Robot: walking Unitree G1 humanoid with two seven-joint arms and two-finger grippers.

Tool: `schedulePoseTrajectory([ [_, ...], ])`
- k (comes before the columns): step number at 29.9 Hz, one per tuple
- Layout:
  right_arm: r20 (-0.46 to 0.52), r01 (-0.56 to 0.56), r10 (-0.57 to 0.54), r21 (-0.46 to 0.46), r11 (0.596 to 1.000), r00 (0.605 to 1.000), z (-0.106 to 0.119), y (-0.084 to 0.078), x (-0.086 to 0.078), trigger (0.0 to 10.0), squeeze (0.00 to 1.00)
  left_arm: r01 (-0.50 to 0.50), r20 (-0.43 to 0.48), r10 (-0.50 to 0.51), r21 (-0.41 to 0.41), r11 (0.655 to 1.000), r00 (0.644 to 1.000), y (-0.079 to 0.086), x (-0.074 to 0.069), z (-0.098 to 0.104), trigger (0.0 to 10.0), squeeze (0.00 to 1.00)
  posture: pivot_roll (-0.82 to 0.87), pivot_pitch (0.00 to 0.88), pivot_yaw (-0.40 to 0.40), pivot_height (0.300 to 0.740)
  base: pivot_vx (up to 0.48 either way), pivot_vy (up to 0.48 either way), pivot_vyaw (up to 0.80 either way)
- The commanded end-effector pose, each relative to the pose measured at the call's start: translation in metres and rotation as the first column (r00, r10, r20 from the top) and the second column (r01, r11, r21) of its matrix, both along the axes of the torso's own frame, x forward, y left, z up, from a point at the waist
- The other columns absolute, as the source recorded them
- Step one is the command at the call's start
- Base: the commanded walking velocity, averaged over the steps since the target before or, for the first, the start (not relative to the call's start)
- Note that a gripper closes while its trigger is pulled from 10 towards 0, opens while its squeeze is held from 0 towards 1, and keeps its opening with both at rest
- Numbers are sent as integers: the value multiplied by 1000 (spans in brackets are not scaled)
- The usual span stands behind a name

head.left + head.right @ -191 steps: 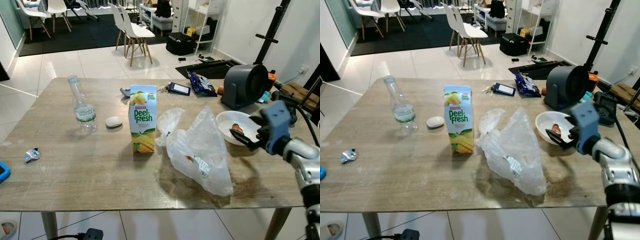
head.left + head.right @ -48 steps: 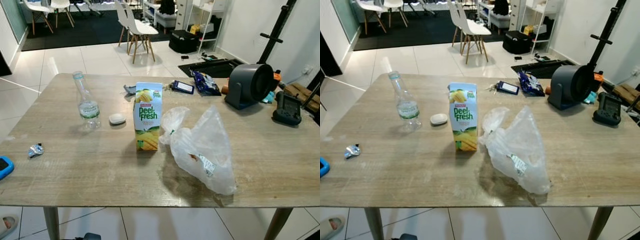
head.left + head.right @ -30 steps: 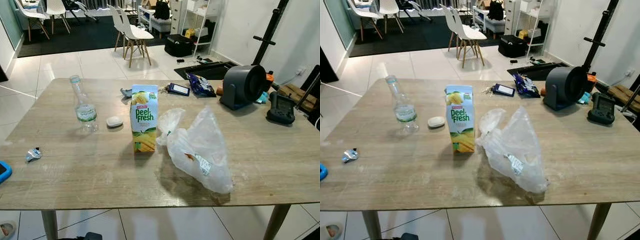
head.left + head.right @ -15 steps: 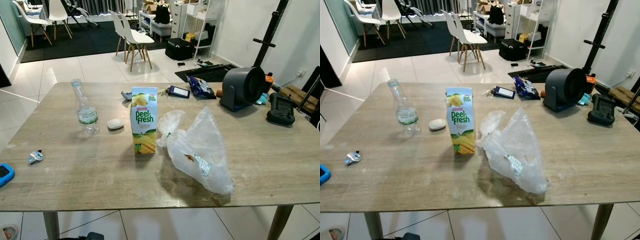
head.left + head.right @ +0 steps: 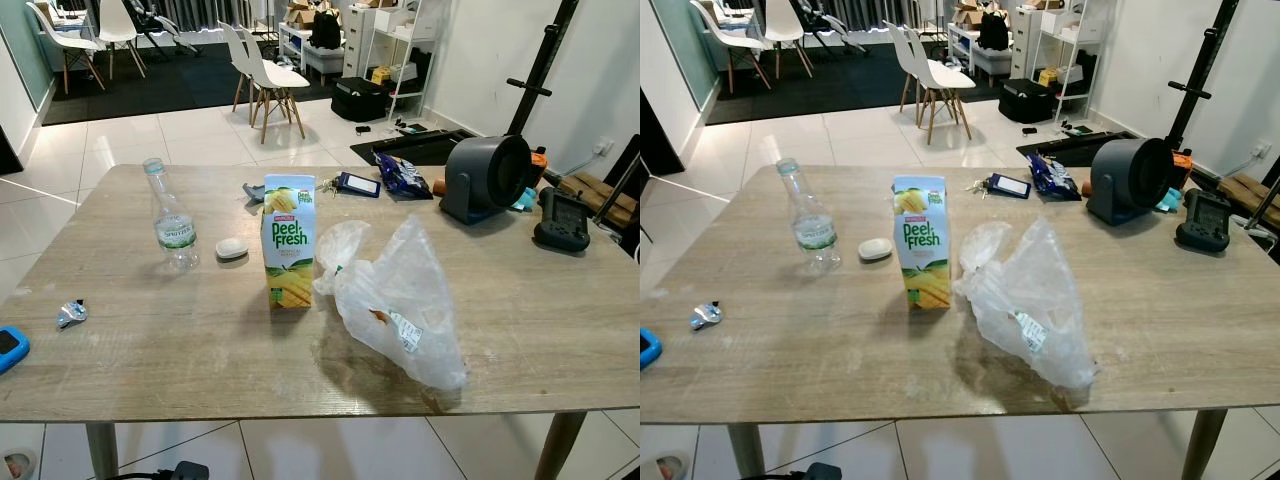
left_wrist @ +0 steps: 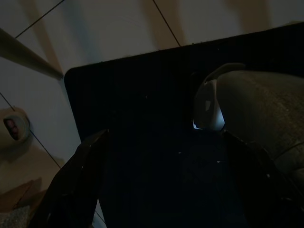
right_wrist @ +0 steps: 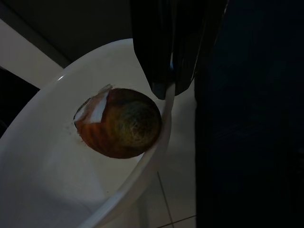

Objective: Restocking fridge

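On the wooden table (image 5: 180,350) a Peel Fresh juice carton (image 5: 288,240) stands upright near the middle. A clear water bottle (image 5: 170,215) stands to its left and a crumpled clear plastic bag (image 5: 400,300) lies to its right. In the right wrist view my right gripper (image 7: 166,88) is shut on the rim of a white bowl (image 7: 57,190), which holds a round brown piece of food (image 7: 121,123). In the dark left wrist view my left gripper (image 6: 165,135) is open, over a dark mat and floor tiles.
A grey fan (image 5: 485,175) and a black device (image 5: 560,220) stand at the table's far right. Keys with a card (image 5: 357,183) and a snack packet (image 5: 400,175) lie at the back. A small white object (image 5: 231,248), a foil wrapper (image 5: 70,313) and a blue thing (image 5: 8,345) lie on the left.
Earlier my right gripper held the white bowl over the table's right side in the eye views; arm and bowl have since left those views. The camera has shifted slightly.
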State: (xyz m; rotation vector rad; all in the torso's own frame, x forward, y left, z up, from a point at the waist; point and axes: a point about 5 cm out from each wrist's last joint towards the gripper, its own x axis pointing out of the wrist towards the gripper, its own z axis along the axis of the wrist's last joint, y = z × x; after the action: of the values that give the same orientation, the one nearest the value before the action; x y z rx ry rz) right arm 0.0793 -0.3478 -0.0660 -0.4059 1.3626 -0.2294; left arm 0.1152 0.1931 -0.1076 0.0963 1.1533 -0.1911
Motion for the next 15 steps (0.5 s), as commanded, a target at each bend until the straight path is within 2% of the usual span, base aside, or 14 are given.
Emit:
schedulePoseTrajectory([
  [1,7,-11,11,-6,1000,1000,-2,4,3,10000,0,12,-19,-13,-34,999,1000,-14,-3,-3,10000,0,10,0,-55,740,0,0,0],
  [10,75,74,-77,35,997,994,-10,22,10,10000,0,7,-10,-7,-35,999,1000,-15,1,-2,10000,0,19,0,-54,740,0,0,0],
  [15,80,79,-83,54,995,993,-16,34,12,10000,0,5,-9,-5,-34,999,1000,-14,2,-1,10000,0,21,0,-50,740,0,0,0],
])
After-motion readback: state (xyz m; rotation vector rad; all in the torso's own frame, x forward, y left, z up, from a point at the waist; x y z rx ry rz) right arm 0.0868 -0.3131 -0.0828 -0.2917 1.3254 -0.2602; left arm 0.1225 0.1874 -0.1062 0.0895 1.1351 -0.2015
